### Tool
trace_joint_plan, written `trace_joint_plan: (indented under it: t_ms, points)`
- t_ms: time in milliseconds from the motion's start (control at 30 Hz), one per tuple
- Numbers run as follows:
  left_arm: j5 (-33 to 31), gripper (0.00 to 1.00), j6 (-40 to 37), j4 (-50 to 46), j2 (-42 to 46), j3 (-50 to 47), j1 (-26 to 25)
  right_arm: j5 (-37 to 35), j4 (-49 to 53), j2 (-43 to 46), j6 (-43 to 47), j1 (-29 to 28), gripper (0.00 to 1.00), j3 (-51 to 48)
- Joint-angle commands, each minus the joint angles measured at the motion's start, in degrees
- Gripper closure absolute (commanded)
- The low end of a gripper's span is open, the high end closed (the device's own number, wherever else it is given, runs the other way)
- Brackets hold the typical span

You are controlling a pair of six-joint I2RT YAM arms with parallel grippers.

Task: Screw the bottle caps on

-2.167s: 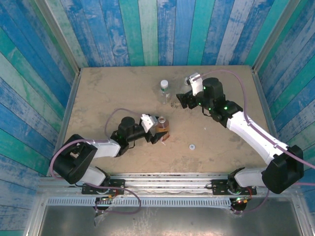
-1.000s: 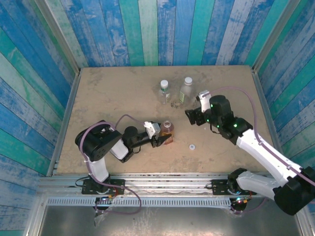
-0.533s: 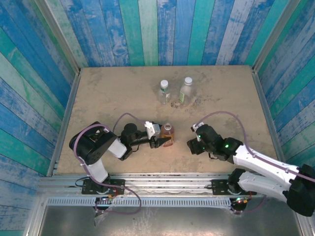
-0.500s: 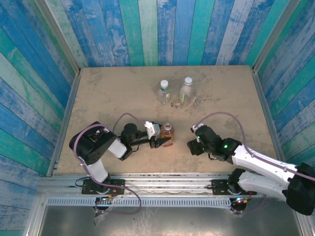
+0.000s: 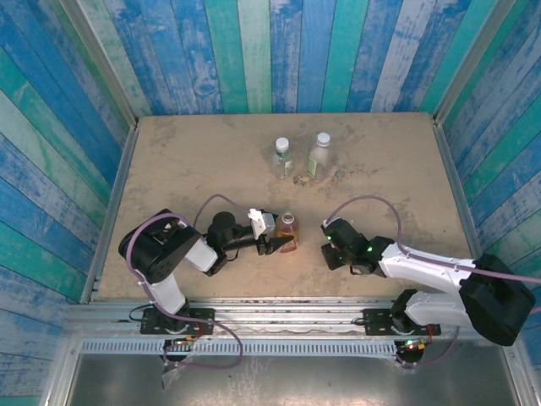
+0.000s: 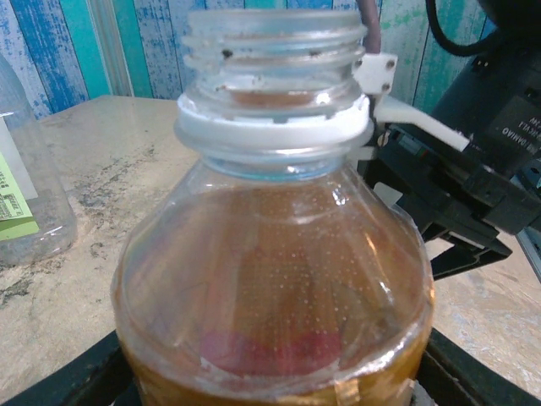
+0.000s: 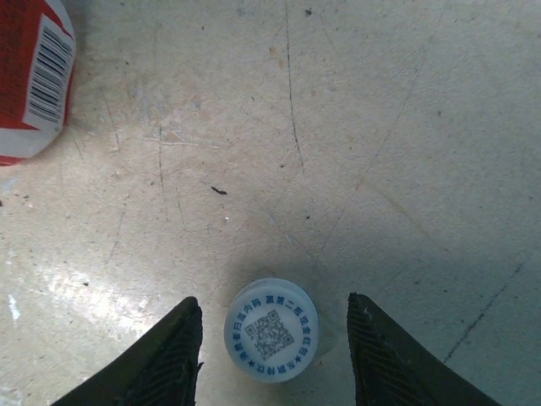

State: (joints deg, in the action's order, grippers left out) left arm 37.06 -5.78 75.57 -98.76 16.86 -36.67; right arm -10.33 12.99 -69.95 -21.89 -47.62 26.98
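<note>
An amber bottle (image 5: pixel 288 225) with a red band stands upright near the table's front. Its threaded neck (image 6: pixel 272 51) is bare, and my left gripper (image 5: pixel 277 240) is shut on its lower body. To its right, my right gripper (image 5: pixel 330 251) hangs low over the table. A white cap (image 7: pixel 272 341) printed with a QR code lies flat between the right gripper's (image 7: pixel 272 353) two dark fingers. The jaws are open, with a gap on each side of the cap. Two clear bottles (image 5: pixel 282 156) (image 5: pixel 319 153), each with a white cap on, stand at the back.
The sandy table (image 5: pixel 186 169) has raised metal edges and blue-green plank walls (image 5: pixel 254 51) around it. The amber bottle's red label (image 7: pixel 30 76) lies close to the upper left of the right gripper. A clear bottle with a greenish label (image 6: pixel 21 194) stands behind the amber one.
My right arm has swung from the back bottles to the table's front and come down over the loose cap, its jaws narrowing. The left gripper keeps its hold on the amber bottle.
</note>
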Motion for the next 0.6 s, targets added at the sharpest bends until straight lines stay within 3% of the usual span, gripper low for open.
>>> trace_joint_plan:
  t_ms: [0, 567]
  points:
    - [0.9, 0.35, -0.6, -3.6, 0.9, 0.1, 0.3, -0.2, -1.4, -1.4, -0.1, -0.4, 0.53, 0.5]
    - [1.4, 0.35, -0.9, -4.6, 1.0, 0.4, 0.2, -0.1, 0.4, -1.1, -0.1, -0.4, 0.67, 1.9]
